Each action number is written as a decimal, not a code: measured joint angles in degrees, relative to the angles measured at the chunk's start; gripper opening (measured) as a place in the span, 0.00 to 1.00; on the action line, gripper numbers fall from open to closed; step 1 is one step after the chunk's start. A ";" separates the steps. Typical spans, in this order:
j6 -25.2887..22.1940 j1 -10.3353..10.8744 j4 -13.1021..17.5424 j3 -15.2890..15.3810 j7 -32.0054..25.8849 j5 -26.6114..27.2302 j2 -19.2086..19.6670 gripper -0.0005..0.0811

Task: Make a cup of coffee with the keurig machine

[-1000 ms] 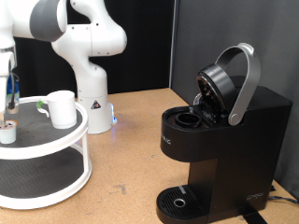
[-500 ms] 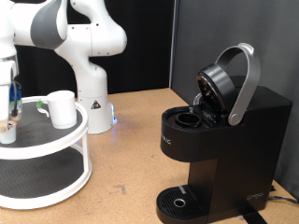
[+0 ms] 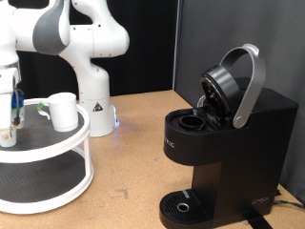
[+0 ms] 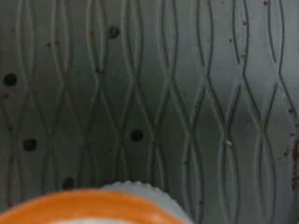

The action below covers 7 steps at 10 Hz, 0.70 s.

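The white cup (image 3: pixel 64 111) stands upright on the top tier of a white two-tier round stand (image 3: pixel 67 141) at the exterior view's left. A small white pod (image 3: pixel 8 135) sits on the same tier, left of the cup. My gripper (image 3: pixel 10 118) hangs straight down just above the pod, at the frame's left edge. The black keurig machine (image 3: pixel 243 143) stands at the right with its grey-handled lid (image 3: pixel 235 84) raised and its pod chamber (image 3: pixel 193 122) open. In the wrist view an orange-and-white rounded rim (image 4: pixel 93 207), blurred and very close, lies on the grey wavy mat (image 4: pixel 149 84); no fingers show there.
The white arm base (image 3: pixel 93 100) stands behind the stand. Bare brown table (image 3: pixel 133 153) lies between the stand and the machine. The round drip plate (image 3: pixel 181 205) at the machine's foot holds nothing. A black backdrop closes the rear.
My gripper has come down towards the pod on the stand's top tier. The cup and the machine have not moved.
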 joint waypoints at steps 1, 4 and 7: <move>0.11 0.00 0.00 0.00 0.00 0.26 0.30 0.99; 0.47 0.02 0.01 0.00 0.00 0.91 0.88 0.86; 0.46 0.02 0.20 0.00 0.00 1.31 0.86 0.50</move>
